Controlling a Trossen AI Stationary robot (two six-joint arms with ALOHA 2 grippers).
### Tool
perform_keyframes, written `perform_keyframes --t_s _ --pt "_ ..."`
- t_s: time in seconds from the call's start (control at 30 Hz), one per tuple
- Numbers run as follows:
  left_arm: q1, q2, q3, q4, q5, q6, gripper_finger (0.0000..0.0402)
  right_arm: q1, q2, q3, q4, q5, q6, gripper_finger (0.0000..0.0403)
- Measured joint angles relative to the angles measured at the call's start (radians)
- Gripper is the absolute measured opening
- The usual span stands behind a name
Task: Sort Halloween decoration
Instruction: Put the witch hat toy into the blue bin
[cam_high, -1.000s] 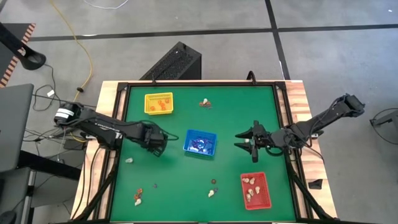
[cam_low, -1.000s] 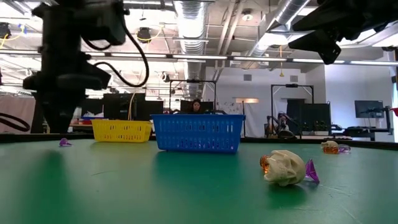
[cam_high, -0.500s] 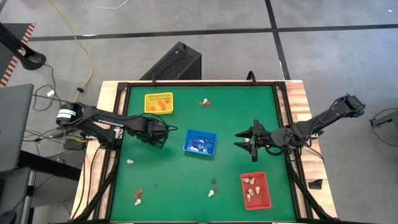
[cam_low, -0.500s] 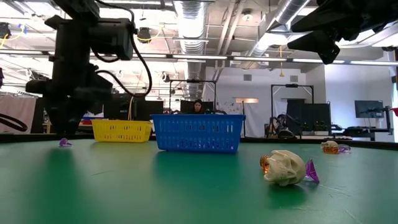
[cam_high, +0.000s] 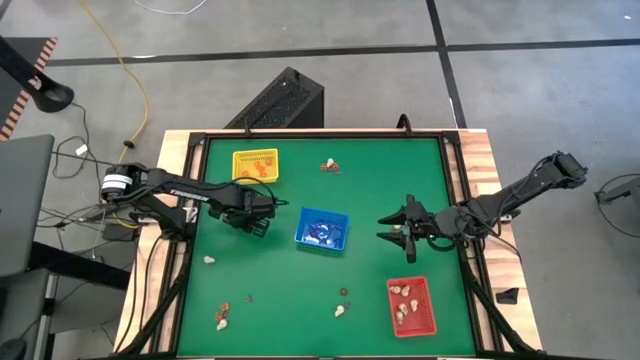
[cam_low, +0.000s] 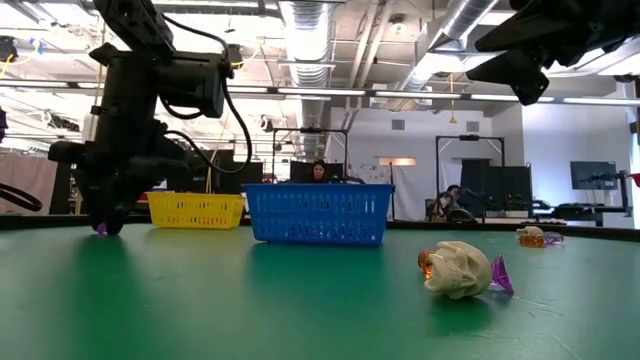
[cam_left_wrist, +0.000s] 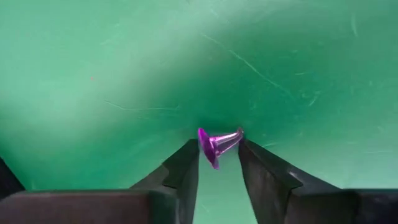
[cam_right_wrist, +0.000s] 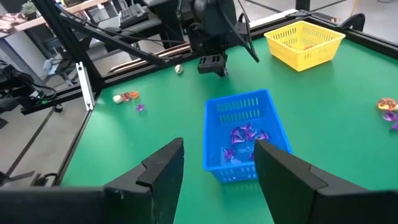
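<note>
A small purple cone-shaped trinket (cam_left_wrist: 217, 142) lies on the green table between the fingertips of my left gripper (cam_high: 258, 222), which points straight down left of the blue tray (cam_high: 322, 229) and is closing on it. The low view shows the same trinket (cam_low: 103, 229) on the table under that gripper. My right gripper (cam_high: 400, 228) hovers open right of the blue tray, holding nothing; its fingers (cam_right_wrist: 161, 168) frame the tray, which holds purple trinkets (cam_right_wrist: 244, 138). Orange trinkets lie in the yellow tray (cam_high: 255, 166), cream ones in the red tray (cam_high: 411, 306). My left gripper is closing on the purple trinket end to end. One fingertip is at its flared end (cam_left_wrist: 204, 145) and the other at its narrow tip (cam_left_wrist: 239, 135). The fingers come from above, pointing down. The trinket lies on its side on the table.
Loose trinkets lie on the table: a group at the far edge (cam_high: 329, 166), one cream piece near the left edge (cam_high: 208, 259), some at the near left (cam_high: 222, 320) and some near the middle front (cam_high: 341, 308). A cream, orange and purple cluster (cam_low: 458, 268) shows in the low view.
My left gripper has moved toward the table's far edge and a little right, and has sunk to the table over the purple trinket. The trinket has stayed where it lay.
</note>
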Motion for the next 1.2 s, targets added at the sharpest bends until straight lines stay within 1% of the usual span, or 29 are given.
perform_keyframes --t_s 0.23,0.37,0.7,0.9,0.97,1.03,1.2 --pt "0.0 0.0 0.0 0.009 0.001 -0.002 0.0038 0.0 0.0 0.0 -0.003 -0.001 0.015 0.0224" --pt "0.0 0.0 0.0 0.011 0.0 -0.003 0.0008 0.0 0.0 0.0 -0.003 -0.001 0.016 0.0224" --pt "-0.013 0.0 0.006 0.042 -0.002 0.033 0.0 0.0 0.0 0.0 -0.002 -0.001 0.011 0.0224" --pt "-0.054 0.0 0.057 0.057 -0.021 0.061 0.0 0.0 0.0 0.0 -0.002 -0.001 0.009 0.0224" --pt "-0.083 0.0 0.079 0.108 -0.054 0.069 0.0 0.0 0.0 0.0 -0.002 -0.001 0.009 0.0224" --pt "-0.119 0.0 0.098 0.194 -0.097 0.084 0.0 0.0 0.0 0.0 -0.002 -0.001 0.009 0.0224" --pt "-0.216 0.0 0.112 0.524 -0.183 0.153 0.0 0.0 0.0 0.0 0.002 -0.001 0.012 0.0224"
